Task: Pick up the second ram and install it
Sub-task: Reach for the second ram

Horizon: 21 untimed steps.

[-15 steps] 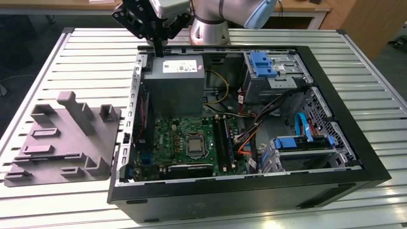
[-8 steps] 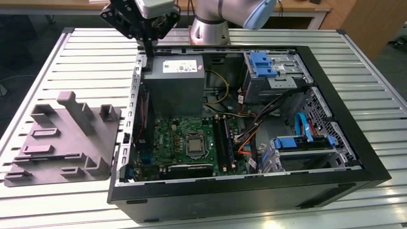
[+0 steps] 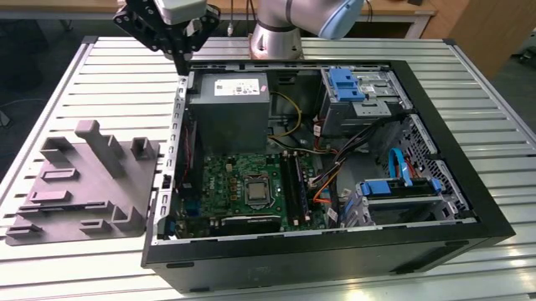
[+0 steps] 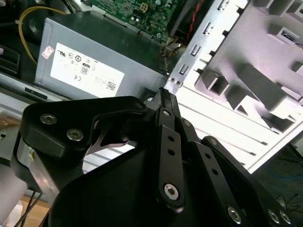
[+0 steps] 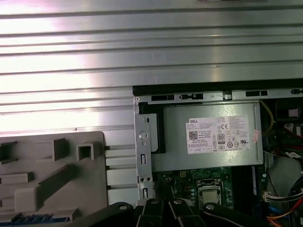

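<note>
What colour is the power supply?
The power supply is grey with a white label, clearest in the first wrist view.

**Slatted Table Bears Two Loads**

The ribbed silver table (image 3: 100, 81) carries an open black computer case (image 3: 335, 260) across its middle. In the exterior view, a grey moulded fixture (image 3: 84, 182) lies flat just beside the case, at its nine o'clock.

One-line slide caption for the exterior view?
Pincer hovers over a corner of the open computer case, beside the power supply; grey fixture at the exterior view's left.
</note>
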Each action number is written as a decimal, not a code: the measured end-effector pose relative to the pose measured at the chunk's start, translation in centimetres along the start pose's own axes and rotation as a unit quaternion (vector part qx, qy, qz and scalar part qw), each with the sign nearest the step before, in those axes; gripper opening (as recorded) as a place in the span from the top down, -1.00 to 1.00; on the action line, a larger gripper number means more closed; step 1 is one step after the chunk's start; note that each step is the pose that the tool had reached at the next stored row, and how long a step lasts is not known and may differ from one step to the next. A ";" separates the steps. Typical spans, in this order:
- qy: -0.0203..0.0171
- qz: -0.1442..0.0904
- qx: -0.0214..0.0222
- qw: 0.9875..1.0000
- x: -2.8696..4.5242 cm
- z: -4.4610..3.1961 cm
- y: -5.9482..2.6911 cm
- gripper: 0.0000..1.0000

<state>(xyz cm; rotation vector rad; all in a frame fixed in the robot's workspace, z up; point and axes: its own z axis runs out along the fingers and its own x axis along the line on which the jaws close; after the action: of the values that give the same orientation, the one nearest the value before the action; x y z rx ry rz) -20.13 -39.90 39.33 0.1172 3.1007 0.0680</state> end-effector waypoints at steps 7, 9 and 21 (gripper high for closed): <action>-0.002 0.000 0.000 1.000 2.10 -0.08 -0.15 0.80; -0.003 0.000 0.000 1.000 2.68 -0.11 -0.20 0.80; -0.006 0.000 0.000 1.000 6.69 -0.26 -0.50 0.80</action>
<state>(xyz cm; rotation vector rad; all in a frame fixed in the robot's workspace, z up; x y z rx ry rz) -26.84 -39.89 39.32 0.1164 3.0883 0.0685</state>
